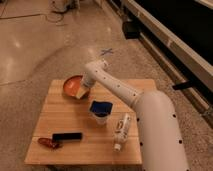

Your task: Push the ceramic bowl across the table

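The orange-red ceramic bowl (71, 85) sits near the far left edge of the light wood table (75, 115). My white arm reaches in from the right and bends down to it. My gripper (82, 92) is at the bowl's near right rim, touching or just over it. The bowl's right side is hidden behind the gripper.
A white cup with a blue top (100, 112) stands mid-table. A white bottle (121, 131) lies to its right. A black bar (67, 136) and a reddish-brown item (48, 143) lie near the front left. Polished floor surrounds the table.
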